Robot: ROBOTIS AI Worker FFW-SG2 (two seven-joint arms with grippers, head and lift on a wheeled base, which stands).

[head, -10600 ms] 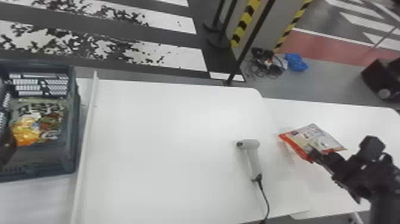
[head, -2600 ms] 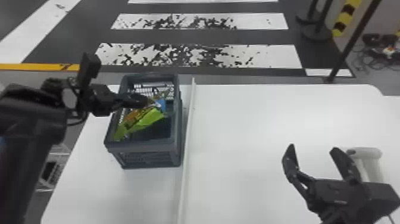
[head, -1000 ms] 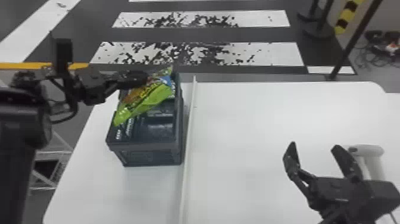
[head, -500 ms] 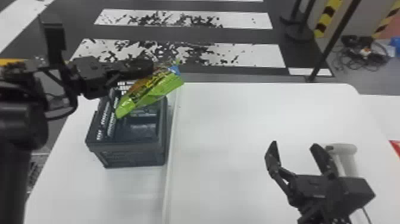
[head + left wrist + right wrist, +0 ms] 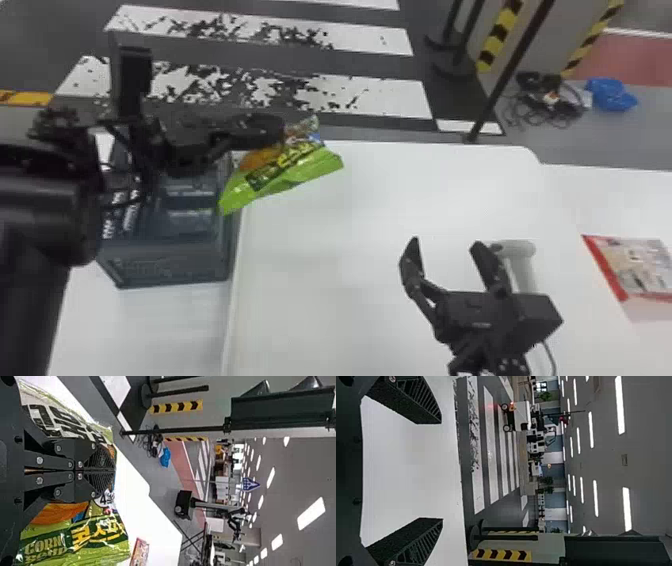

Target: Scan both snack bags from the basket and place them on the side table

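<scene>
Nearest, low and right of centre, the right gripper (image 5: 445, 243) has its jaws spread wide, with nothing between them. Just beside and partly behind them lies a pale handheld scanner (image 5: 522, 270) on the white surface (image 5: 325, 280). Off to the right, a red-and-white snack bag (image 5: 642, 265) rests on the side table (image 5: 605, 200). To the left stands a dark, open-topped basket (image 5: 175, 265). Above its inner side, the left gripper (image 5: 115, 471) has its jaws closed on a green snack bag (image 5: 295, 170), which reaches over the surface (one corner droops towards the basket's wall). Farther off, worn white stripes (image 5: 350, 97) cross the grey floor. The step in hand looks like bringing the second bag out for scanning; the next move likely calls for carrying it towards the scanner, code side exposed, while the right gripper takes up the scanner.
</scene>
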